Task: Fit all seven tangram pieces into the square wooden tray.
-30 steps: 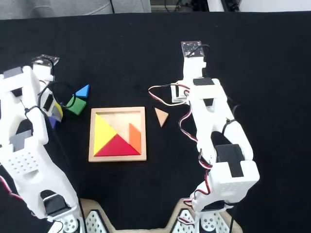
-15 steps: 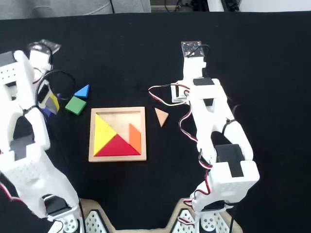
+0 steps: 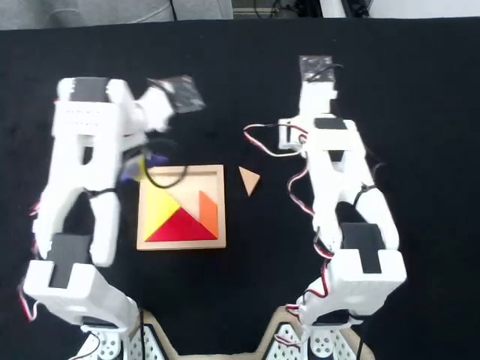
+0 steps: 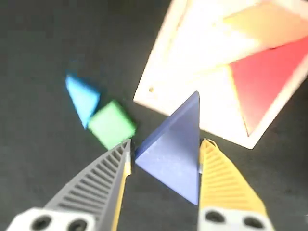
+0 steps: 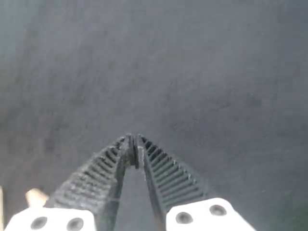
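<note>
- A blue triangle (image 4: pixel 173 149) is being clamped in the left gripper (image 4: pixel 166 143) above the tray's (image 3: pixel 181 244) corner.
- The right gripper (image 5: pixel 133 145) is being held closed, empty, over the desk (image 5: pixel 192 72).
- Three pieces (image 3: pixel 180 225) are being carried in the tray.

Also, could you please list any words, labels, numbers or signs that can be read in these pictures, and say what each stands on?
No text, number or sign can be read.
The wooden tray, the dark blue triangle between the left arm's jaws, the light blue triangle and the green square show plain faces.
The dark plate at one arm's tip is too blurred to tell whether it carries any mark.
</note>
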`<state>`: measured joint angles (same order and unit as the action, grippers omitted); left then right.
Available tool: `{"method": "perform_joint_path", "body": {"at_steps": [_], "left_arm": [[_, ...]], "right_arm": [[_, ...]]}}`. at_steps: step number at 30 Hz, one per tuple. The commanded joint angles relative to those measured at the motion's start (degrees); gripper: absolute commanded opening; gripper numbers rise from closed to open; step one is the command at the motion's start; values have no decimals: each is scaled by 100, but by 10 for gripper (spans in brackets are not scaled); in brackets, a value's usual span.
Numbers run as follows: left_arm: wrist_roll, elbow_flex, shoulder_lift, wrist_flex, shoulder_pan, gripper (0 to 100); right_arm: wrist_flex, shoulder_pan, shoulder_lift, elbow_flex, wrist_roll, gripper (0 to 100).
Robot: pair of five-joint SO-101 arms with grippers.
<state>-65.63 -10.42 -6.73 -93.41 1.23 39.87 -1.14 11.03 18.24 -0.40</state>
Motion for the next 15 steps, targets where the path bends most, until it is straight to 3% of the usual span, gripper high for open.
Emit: {"method": "perform_joint_path", "body": {"at_steps": [1,9,15], "left_arm": [[-554,-22,264,413,-690,155],[-607,347,-396,1662,-1490,156],[-923,-242,-1477,1749,-1543,156]], "right_arm": [[-387,-431,-40,-198,-193,15],[-985,-1116,145,-101,-774,15],[-1055,-1125,224,-101,-844,15]]}}
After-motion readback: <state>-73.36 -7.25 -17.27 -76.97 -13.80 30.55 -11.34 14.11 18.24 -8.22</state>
